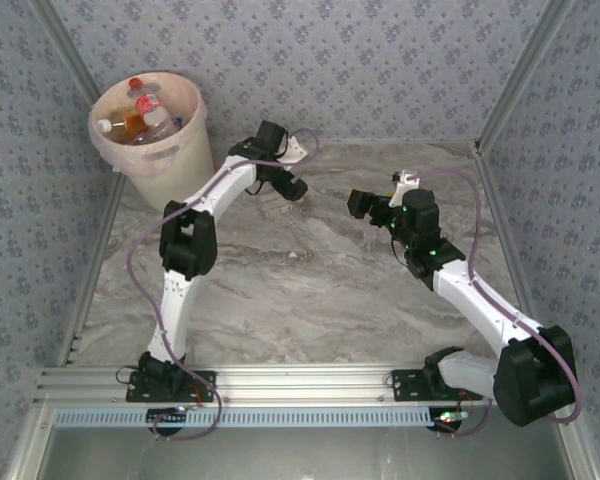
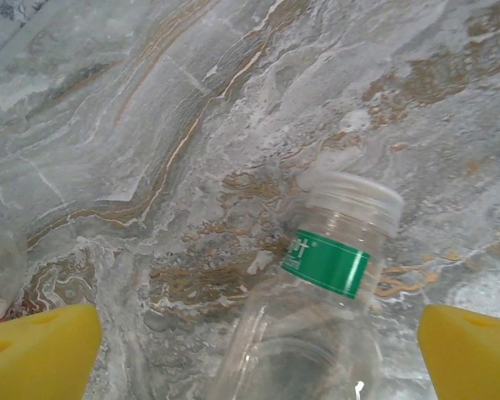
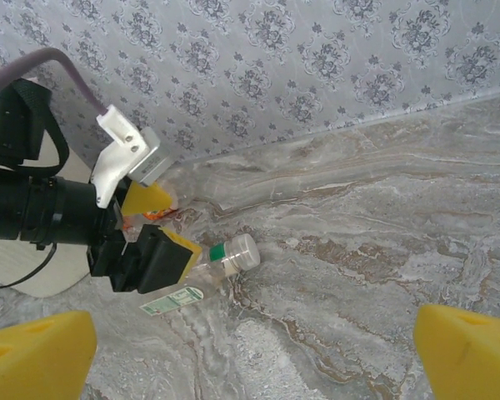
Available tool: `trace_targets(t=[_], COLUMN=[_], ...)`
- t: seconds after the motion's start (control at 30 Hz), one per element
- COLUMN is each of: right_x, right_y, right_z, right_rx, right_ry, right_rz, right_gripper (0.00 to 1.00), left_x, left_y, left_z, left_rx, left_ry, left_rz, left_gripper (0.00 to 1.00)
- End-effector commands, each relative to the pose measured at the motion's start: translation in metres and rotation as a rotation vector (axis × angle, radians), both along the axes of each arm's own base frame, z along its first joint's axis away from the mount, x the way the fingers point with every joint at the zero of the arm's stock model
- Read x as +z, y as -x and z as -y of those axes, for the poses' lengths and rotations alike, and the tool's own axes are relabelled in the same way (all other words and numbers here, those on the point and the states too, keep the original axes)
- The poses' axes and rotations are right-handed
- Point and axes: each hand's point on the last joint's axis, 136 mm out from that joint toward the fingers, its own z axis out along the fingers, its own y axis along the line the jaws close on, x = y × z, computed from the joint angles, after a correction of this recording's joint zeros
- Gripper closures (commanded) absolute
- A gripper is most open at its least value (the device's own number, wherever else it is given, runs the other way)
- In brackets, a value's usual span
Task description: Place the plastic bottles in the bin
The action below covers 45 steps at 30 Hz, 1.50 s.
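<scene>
Our left wrist view gives the left tool (image 2: 257, 346), fingers wide apart, straddling a clear green-labelled bottle (image 2: 317, 308) lying on the marbled desk (image 1: 310, 300). From above we see instead the cream bin (image 1: 170, 160) at the far left corner, holding several bottles (image 1: 145, 115). The right tool (image 3: 250, 350) hangs with fingers parted. Patterned wallpaper (image 1: 380, 60) surrounds the desk.

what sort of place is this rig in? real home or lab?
Probably a lab test cell dressed as a home: wallpapered panels in a metal frame, a marble-look table, and two arms bolted to an aluminium rail.
</scene>
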Motion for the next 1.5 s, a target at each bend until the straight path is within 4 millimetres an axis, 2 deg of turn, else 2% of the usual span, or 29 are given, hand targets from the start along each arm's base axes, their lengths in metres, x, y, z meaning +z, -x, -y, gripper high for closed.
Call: trace_targets(t=[0.0,0.13,0.23,0.37,0.47,0.57,0.8,0.93,1.13,1.17,1.23,1.47], right_x=[0.013,0.013,0.012,0.010,0.010,0.010,0.015,0.015,0.021,0.021,0.021,0.015], right_y=[-0.003,-0.002,-0.001,-0.001,-0.001,-0.002,0.003,0.004,0.008,0.009,0.009,0.013], right_z=[0.000,-0.001,0.001,0.002,0.001,0.001,-0.005,-0.010,-0.035,-0.039,-0.049,-0.084], right_rx=[-0.010,-0.010,-0.014,-0.017,-0.016,-0.015,0.026,0.054,0.171,0.184,0.213,0.324], right_ry=[-0.023,-0.022,-0.019,-0.017,-0.017,-0.017,-0.011,0.004,0.058,0.065,0.084,0.154], right_rz=[0.028,0.026,0.021,0.017,0.016,0.018,0.029,0.025,0.049,0.051,0.053,0.038], right_gripper=[0.00,0.00,0.00,0.00,0.00,0.00,0.00,0.00,0.00,0.00,0.00,0.00], left_x=[-0.030,-0.044,-0.054,-0.067,-0.070,-0.062,-0.021,0.003,0.051,0.066,0.080,0.152], left_y=[0.012,0.017,0.019,0.024,0.026,0.023,0.015,0.014,0.023,0.020,0.024,0.032], left_z=[0.000,0.002,-0.007,-0.019,-0.024,-0.022,-0.026,-0.035,-0.043,-0.043,-0.047,-0.059], left_rx=[-0.057,-0.146,-0.150,-0.162,-0.167,-0.146,-0.025,0.075,0.167,0.177,0.205,0.245], left_ry=[-0.075,-0.107,-0.176,-0.247,-0.273,-0.255,-0.150,-0.050,0.176,0.222,0.281,0.462], left_rz=[-0.066,-0.074,-0.086,-0.101,-0.104,-0.088,-0.080,-0.082,-0.072,-0.041,-0.028,0.085], left_gripper=[0.02,0.02,0.05,0.13,0.23,0.40,0.55,0.57,0.58,0.58,0.58,0.58])
